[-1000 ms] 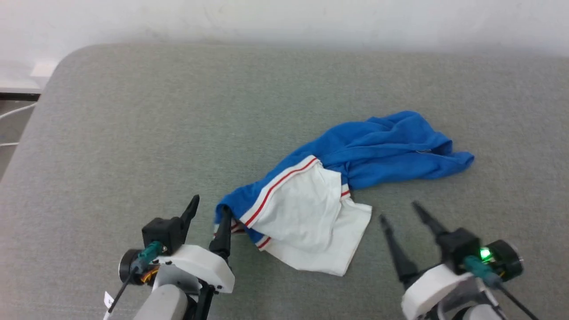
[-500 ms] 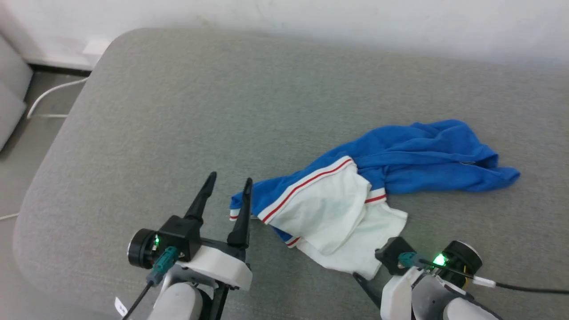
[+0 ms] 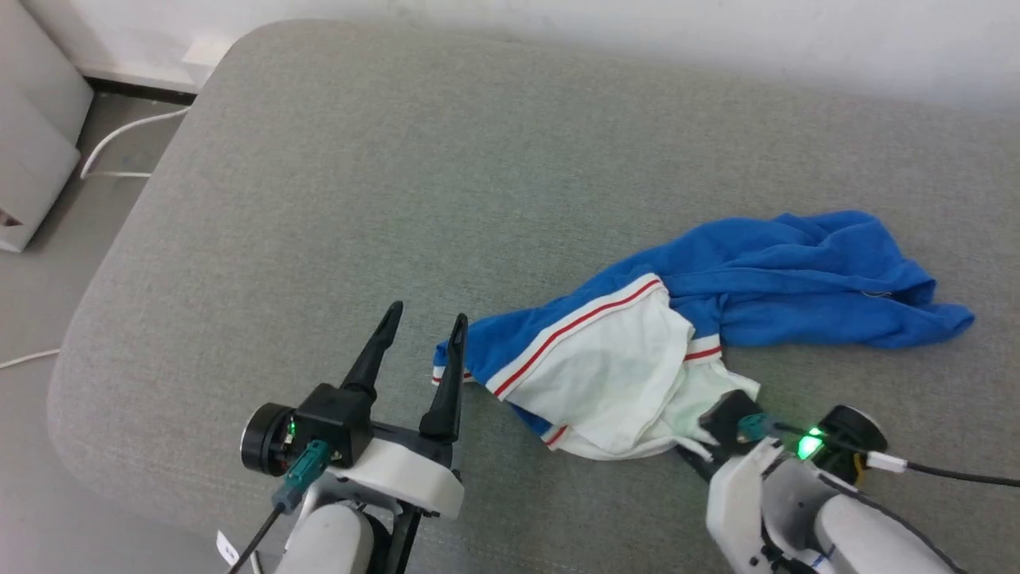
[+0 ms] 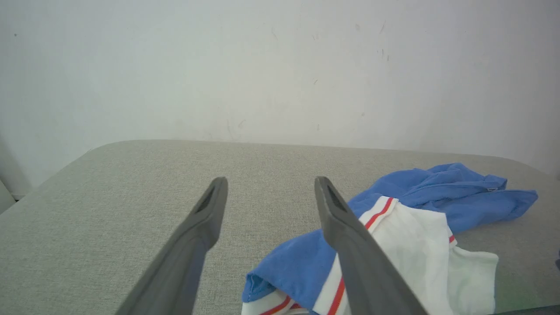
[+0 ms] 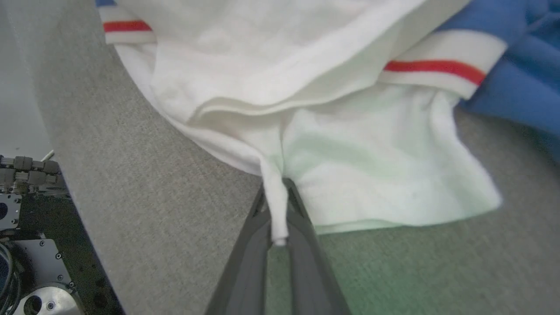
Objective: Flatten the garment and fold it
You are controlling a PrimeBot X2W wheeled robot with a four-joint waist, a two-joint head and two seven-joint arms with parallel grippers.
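We pinch the limp, light-looking jersey T-shirt's white sleeve hem in our right gripper; our left gripper, spread empty, could take the striped trim.

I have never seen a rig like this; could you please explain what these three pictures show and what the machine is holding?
This is a wheeled robot with two arms, each ending in a hand with two long dark fingers. The head view looks down from a camera on its head. The other two views come from cameras on its wrists, each looking along that hand's own fingers. A crumpled blue shirt with white sleeves and red-and-white trim lies on a grey padded surface. The left hand is open next to the shirt and holds nothing. The right hand is shut on the edge of a white sleeve.
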